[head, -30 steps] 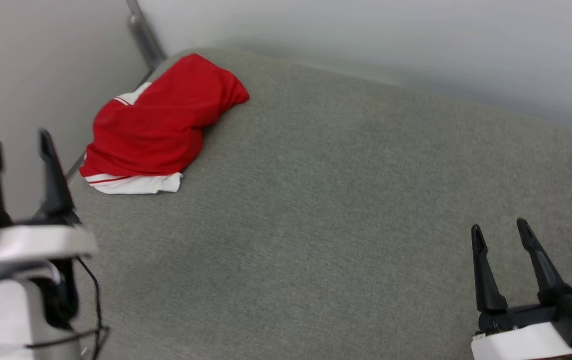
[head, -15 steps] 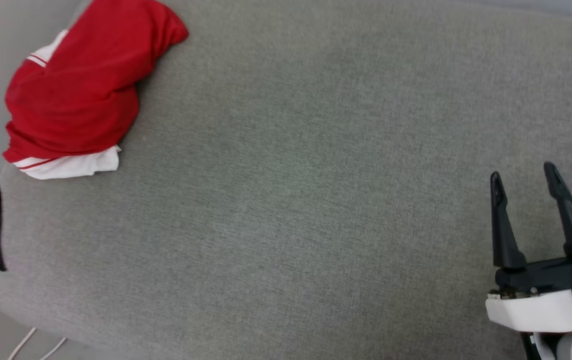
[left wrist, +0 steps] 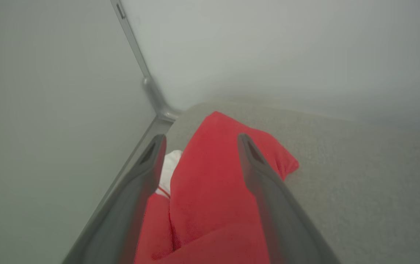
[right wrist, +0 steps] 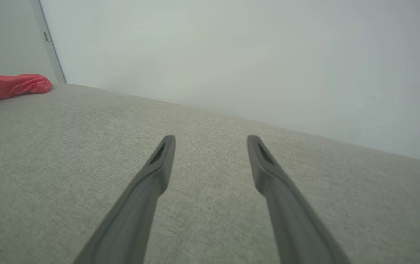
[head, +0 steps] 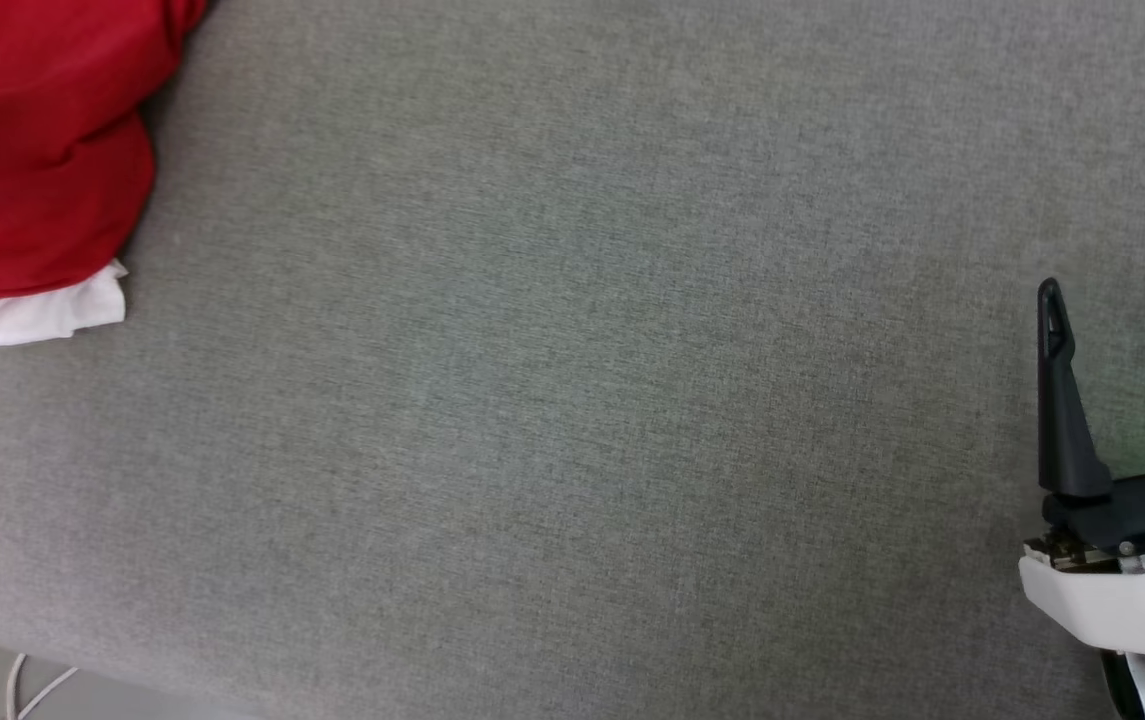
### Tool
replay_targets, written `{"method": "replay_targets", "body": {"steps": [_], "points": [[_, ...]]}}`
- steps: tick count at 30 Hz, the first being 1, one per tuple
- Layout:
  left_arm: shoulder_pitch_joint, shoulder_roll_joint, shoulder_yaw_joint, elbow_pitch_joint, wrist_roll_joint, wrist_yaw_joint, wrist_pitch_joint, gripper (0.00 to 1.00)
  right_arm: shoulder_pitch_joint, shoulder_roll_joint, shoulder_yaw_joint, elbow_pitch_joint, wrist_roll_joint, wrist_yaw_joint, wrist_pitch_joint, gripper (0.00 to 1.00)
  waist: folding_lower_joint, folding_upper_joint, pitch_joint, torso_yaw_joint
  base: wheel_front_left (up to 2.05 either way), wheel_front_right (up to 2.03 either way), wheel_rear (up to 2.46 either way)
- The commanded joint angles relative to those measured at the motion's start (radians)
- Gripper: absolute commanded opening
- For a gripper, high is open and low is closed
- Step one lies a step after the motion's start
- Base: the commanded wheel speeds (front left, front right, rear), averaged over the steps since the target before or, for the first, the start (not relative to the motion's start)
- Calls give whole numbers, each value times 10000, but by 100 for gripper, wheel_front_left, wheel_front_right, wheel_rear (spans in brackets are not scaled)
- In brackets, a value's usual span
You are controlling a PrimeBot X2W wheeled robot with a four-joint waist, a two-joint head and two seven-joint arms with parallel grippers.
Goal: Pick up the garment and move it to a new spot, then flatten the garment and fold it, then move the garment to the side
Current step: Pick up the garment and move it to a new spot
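closest to me, at the lower right of the head view, the right gripper [head: 1114, 272] is hovering over the grey fabric surface [head: 582, 380]. its two dark fingers are standing wide apart and gripping nothing, and its own wrist camera is showing bare grey weave between and beneath them. at the lower left corner of the head view a thin pale cable [head: 37, 688] is lying just past the near edge of the surface. the left gripper [left wrist: 201, 136] is pointing along its fingers at the garment [left wrist: 210, 176], released and spread, with red cloth showing in the gap between them. i cannot tell whether the tips are touching the cloth or hanging just above it. the garment is lying bunched up at the far left of the surface, well apart from the right gripper, red cloth heaped on top. a white sleeve [head: 42, 312] with a thin red stripe is poking out at its near edge. no lettering is facing me. behind it, in the left wrist view, a grey metal post [left wrist: 151, 88] is rising in the corner where the pale walls [left wrist: 287, 47] are meeting, right beside the garment's far end.
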Motion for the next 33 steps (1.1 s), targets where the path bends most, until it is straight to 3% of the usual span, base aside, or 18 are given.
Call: {"method": "replay_targets", "body": {"steps": [1,5,11,16,21,22,23,26,33], "points": [[-138,219,-259,158,-366,0,651,100,-136,-102,-14,-135,-84,-3,-21,100,-3,0,270,-132,0,0,0],[-305,846,-818,585,-1503,-1,2440,100,-108,-263,-77,-394,-131,-3,-21,100,-3,0,633,-234,0,0,0],[-280,1142,-1483,1215,-2847,-1,4436,100,-230,-468,-135,-714,-202,-3,-21,100,-3,0,1207,-351,0,0,0],[388,786,-2352,1734,-3214,-2,5282,100,-303,-516,-110,-966,-259,-3,-18,100,-3,0,1569,-498,0,0,0],[437,170,-2697,2097,-3176,34,5301,100,-323,-463,-87,-939,-266,-3,-18,100,-3,0,1563,-591,0,0,0],[346,111,-2746,2152,-3120,30,5266,20,-333,-453,-85,-927,-265,-3,-18,100,-3,0,1537,-604,0,0,0],[203,90,-2769,2213,-3081,30,5181,0,-353,-444,-75,-923,-274,-3,-18,100,-3,0,1482,-617,0,0,0],[-115,236,-2741,2281,-2976,25,4977,0,-375,-410,-60,-922,-267,-3,-19,100,-3,0,1350,-630,0,0,0],[-1062,1213,-2826,1966,-2487,6,4093,0,-373,-188,108,-639,-130,-3,-21,100,-3,0,427,-674,0,0,0]]}}
